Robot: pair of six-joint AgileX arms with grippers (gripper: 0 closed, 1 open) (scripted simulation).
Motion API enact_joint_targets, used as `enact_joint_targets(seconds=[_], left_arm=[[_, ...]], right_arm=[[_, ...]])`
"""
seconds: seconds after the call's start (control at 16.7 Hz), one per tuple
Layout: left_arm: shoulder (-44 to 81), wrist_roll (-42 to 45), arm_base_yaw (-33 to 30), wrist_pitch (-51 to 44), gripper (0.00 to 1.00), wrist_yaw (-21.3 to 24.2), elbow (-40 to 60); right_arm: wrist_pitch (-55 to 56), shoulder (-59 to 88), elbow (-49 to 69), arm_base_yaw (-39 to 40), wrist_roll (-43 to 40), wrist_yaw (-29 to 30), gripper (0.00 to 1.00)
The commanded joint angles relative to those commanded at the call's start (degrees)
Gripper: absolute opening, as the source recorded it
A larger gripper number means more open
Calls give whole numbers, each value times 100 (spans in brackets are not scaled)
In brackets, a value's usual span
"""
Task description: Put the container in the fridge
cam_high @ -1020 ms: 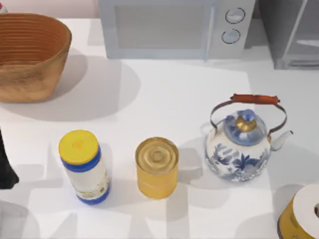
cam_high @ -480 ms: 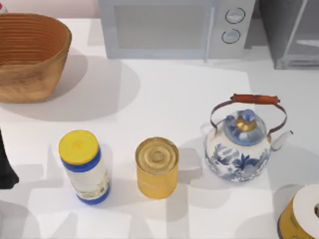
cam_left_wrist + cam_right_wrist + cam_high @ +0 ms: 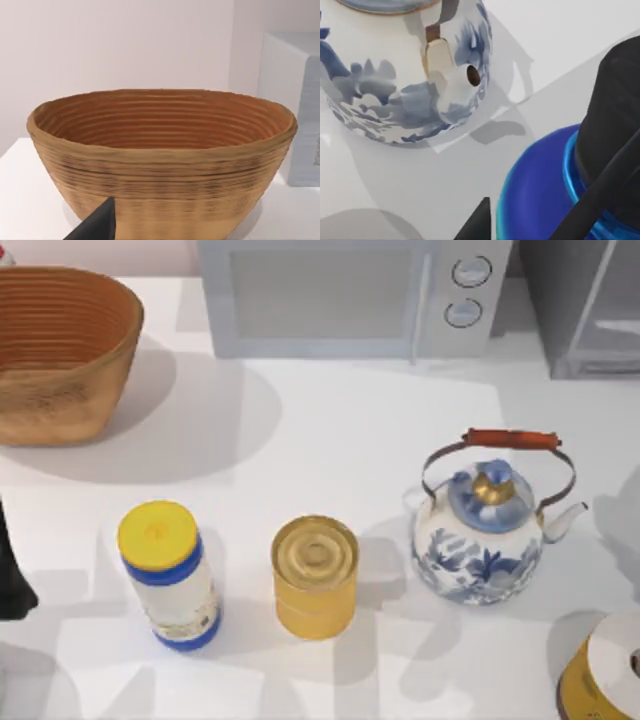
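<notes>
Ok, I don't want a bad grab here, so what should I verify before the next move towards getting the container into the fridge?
1. Target known: cannot tell. A white-and-blue jar with a yellow lid and a yellow metal can both fit.
2. Both candidates upright and apart: ok.
3. Door of the dark grey fridge open: cannot tell; it sits at the table's far right corner.
4. Route to the fridge: not ok. The blue-and-white porcelain kettle stands between the can and the fridge.
5. Right gripper near a candidate: not ok; it is beside the kettle's spout.
6. Left arm out of the way: ok, parked at the table's left edge.
</notes>
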Motion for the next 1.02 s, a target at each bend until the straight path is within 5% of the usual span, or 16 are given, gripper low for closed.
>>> enact_joint_targets(seconds=[0.66,1.02], left_arm=[[0,0,0,0,100,0,0],[0,0,0,0,100,0,0]], right_arm=[[1902,-5770,-2974,1790,4611,3657,1],[2629,-7502,-3871,1982,6149,4787,1]])
